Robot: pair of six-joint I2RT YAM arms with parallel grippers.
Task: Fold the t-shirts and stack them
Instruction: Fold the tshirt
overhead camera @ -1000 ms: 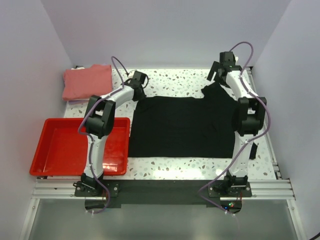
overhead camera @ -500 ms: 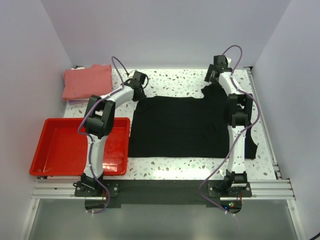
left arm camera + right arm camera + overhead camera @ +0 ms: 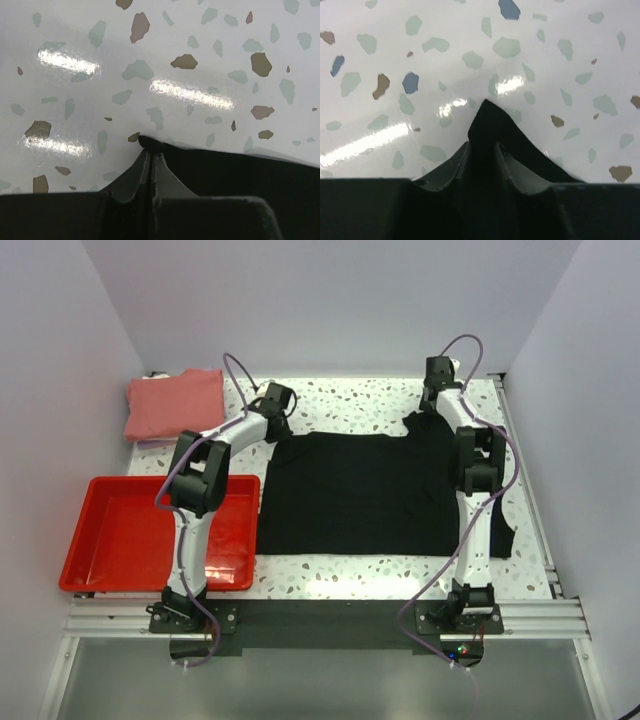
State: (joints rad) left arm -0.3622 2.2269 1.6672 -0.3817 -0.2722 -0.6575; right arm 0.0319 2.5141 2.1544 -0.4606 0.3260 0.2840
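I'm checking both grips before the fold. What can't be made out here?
- Right wrist view: black shirt lies in the right gripper; pinched or loose, unclear.
- Top view: the shirt's right edge, hidden under the right arm.
- Top view: the pink shirt, its fold layers too small.

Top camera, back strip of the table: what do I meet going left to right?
In order: salmon-pink t-shirt → left gripper → right gripper. The black t-shirt spans both grippers, so it is left out.
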